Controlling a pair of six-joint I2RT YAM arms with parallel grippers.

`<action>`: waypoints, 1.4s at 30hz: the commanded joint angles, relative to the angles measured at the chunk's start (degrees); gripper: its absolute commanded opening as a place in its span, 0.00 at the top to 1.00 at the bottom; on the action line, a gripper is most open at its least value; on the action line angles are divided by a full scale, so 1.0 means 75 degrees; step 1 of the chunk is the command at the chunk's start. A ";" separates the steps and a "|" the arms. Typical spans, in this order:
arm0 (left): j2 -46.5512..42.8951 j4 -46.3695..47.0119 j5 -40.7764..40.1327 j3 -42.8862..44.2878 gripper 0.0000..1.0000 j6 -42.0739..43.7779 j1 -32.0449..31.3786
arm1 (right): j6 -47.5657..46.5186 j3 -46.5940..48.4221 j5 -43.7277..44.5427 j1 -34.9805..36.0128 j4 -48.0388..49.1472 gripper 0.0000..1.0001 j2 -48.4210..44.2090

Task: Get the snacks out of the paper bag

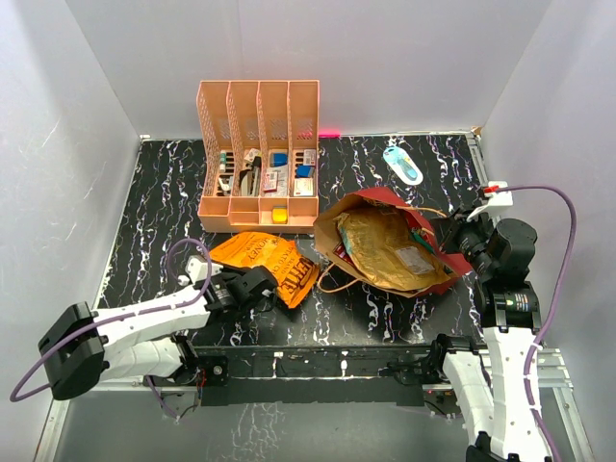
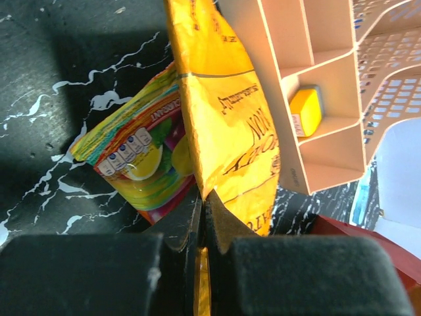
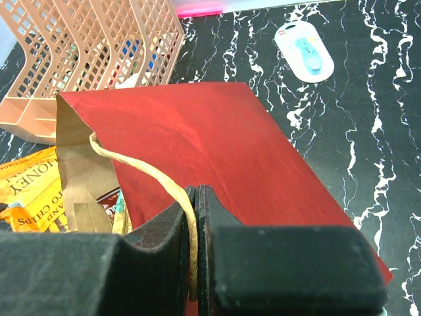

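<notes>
Mustard-gold chip bag pinched between left fingers — handle of paper bag clamped between right fingers

The organiser stands at the tabletop's rear edge, left of centre. An oval packet lies near the rear right corner. The paper bag lies right of centre, with snacks inside it. Left of it, before the organiser, a chip bag overlaps a second packet.
</notes>
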 commanded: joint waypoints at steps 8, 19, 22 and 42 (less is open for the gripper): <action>0.0881 0.0802 0.0624 -0.0244 1.00 -0.0463 0.0191 | -0.0029 0.0029 -0.0010 0.0010 0.0364 0.92 0.0033; -0.0048 0.0326 0.1839 -0.0533 0.49 0.0739 0.0196 | -0.0012 0.0018 -0.0001 0.0014 0.0364 0.92 0.0005; -0.0812 0.0004 0.2419 -0.0576 0.24 0.1347 0.0184 | -0.0014 0.0017 0.0000 0.0009 0.0375 0.92 0.0013; 0.0586 0.4944 0.4828 -0.0895 0.07 0.4449 -0.0377 | 0.0012 -0.0006 0.0017 0.0015 0.0371 0.92 0.0027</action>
